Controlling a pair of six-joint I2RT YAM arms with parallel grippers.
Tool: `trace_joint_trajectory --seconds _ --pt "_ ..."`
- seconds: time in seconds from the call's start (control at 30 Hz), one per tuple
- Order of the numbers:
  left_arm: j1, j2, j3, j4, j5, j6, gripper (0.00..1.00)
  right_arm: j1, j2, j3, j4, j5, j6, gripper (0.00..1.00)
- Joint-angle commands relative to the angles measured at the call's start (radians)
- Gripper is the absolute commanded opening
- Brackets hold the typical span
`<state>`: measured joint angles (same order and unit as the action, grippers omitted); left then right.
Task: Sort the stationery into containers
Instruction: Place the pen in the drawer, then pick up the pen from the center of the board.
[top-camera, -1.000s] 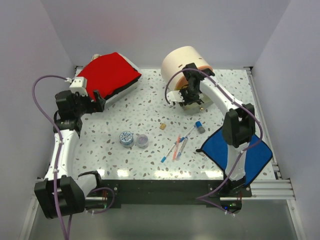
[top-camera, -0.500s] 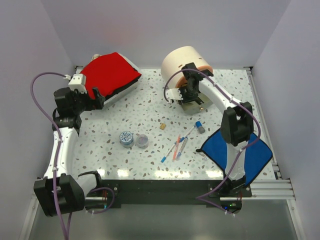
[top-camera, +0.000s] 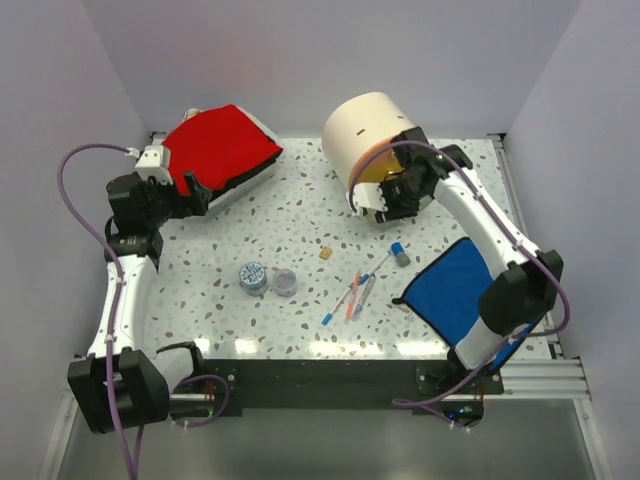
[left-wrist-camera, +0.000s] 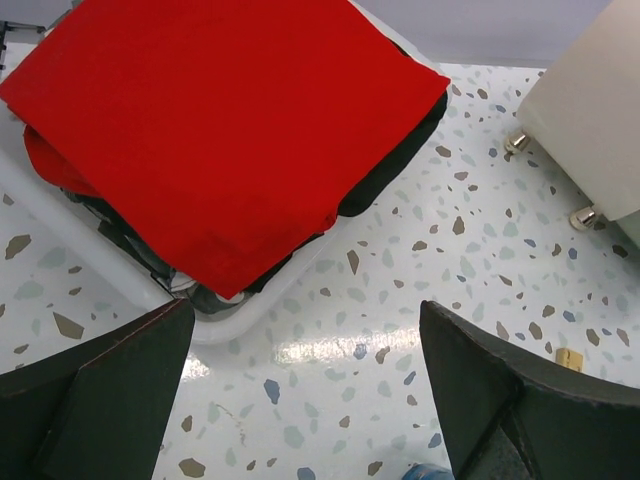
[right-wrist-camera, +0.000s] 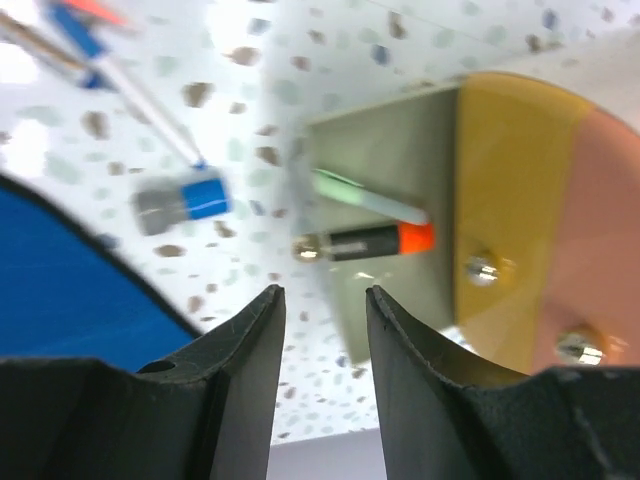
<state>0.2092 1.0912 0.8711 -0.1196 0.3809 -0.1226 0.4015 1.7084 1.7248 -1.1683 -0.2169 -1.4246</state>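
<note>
Two markers, the orange-black highlighter (right-wrist-camera: 365, 243) and the pale green marker (right-wrist-camera: 368, 196), lie in the drum's (top-camera: 360, 130) open drawer (right-wrist-camera: 390, 135). My right jaws hang apart and empty, my left jaws wide. I'd lift straight clear of the drawer before swinging toward the pens (top-camera: 352, 295).

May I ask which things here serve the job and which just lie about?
Job: cream drum, flat blue zip pouch, thin pens, blue-patterned tape roll, purple tape roll, orange-black highlighter, pale green marker, tan cube, blue-grey stub.
Idle: red-topped white tub of cloth.
</note>
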Motion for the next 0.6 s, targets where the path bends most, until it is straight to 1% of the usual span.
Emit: trace_joint_trajectory --seconds 0.0,0.03,0.07,0.13,0.2,0.4,0.57 --pt "0.007 -0.030 -0.017 0.043 0.016 -0.020 0.99 0.080 -0.116 -0.224 -0.088 -0.087 -0.091 0.45" --pt "0.007 -0.034 -0.018 0.038 0.015 -0.018 0.99 0.104 -0.137 -0.317 -0.059 -0.079 -0.109 0.46" --pt "0.006 -0.036 -0.021 0.031 0.016 -0.014 1.00 0.146 -0.163 -0.358 -0.001 -0.066 -0.122 0.46" --pt "0.006 -0.043 -0.018 0.009 0.021 -0.003 1.00 0.180 -0.174 -0.440 0.041 -0.062 -0.158 0.47" --pt "0.007 -0.050 -0.012 -0.011 0.018 0.018 1.00 0.212 -0.159 -0.462 0.074 -0.088 -0.162 0.47" --pt "0.006 -0.077 -0.015 -0.052 -0.023 0.066 1.00 0.267 -0.084 -0.472 0.039 -0.137 -0.215 0.46" --pt "0.007 -0.093 -0.018 -0.074 -0.031 0.081 1.00 0.312 -0.043 -0.511 0.061 -0.136 -0.250 0.44"
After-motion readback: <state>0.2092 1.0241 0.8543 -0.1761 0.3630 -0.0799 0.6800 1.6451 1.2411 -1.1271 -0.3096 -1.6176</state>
